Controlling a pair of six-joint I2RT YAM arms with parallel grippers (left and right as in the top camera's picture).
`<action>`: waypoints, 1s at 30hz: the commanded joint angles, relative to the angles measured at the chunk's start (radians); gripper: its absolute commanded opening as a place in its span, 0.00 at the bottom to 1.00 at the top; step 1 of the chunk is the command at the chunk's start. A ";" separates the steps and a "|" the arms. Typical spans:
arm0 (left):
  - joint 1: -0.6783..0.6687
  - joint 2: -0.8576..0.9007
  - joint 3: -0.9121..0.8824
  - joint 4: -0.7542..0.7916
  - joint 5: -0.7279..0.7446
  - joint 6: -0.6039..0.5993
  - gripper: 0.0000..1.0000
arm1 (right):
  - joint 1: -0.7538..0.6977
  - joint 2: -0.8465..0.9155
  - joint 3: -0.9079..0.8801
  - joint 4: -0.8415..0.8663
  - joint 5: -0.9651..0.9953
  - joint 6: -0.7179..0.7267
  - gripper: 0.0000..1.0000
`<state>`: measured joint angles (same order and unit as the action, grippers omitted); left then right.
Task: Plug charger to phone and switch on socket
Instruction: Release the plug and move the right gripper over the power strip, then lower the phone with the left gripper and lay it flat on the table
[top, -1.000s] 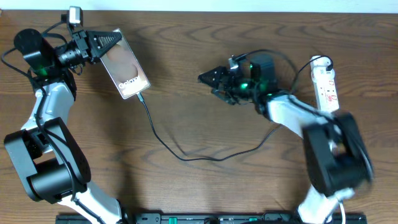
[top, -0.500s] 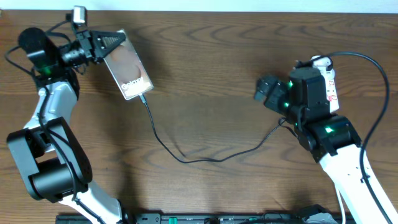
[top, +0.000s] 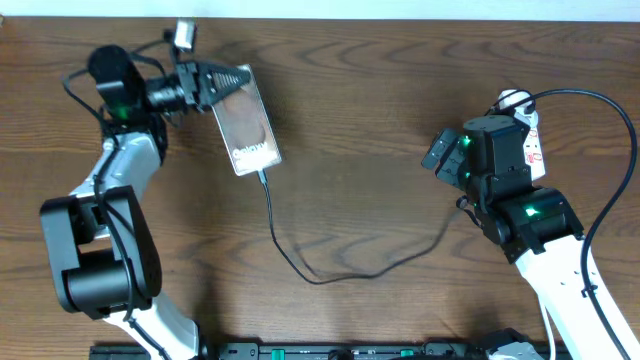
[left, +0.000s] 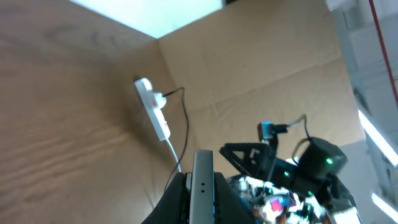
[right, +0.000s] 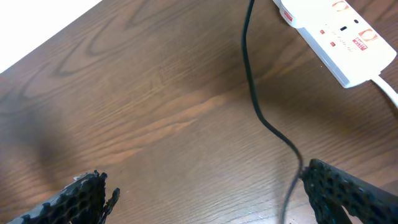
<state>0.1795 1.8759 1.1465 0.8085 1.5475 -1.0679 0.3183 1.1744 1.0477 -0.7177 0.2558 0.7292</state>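
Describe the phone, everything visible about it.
The phone is a flat dark rectangle with rounded corners, its lit screen facing up with a brownish oval and white "Galaxy" lettering. It is over the upper left of the table, skewed, lower end toward the middle. The left gripper is shut on its upper end; the left wrist view shows its thin grey edge between the jaws. The charger is plugged into its lower end. It is held up clear of the table.
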 joint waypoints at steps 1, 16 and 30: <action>-0.007 -0.012 -0.101 0.001 -0.071 0.053 0.07 | 0.002 0.004 -0.002 -0.001 0.023 -0.013 0.99; -0.007 -0.007 -0.275 -0.407 -0.366 0.332 0.07 | 0.003 0.004 -0.002 0.000 0.000 -0.012 0.99; -0.007 -0.007 -0.275 -0.770 -0.675 0.524 0.07 | 0.003 0.004 -0.002 -0.001 0.000 -0.012 0.99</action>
<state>0.1699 1.8767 0.8597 0.0784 0.9516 -0.6151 0.3183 1.1751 1.0477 -0.7174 0.2504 0.7284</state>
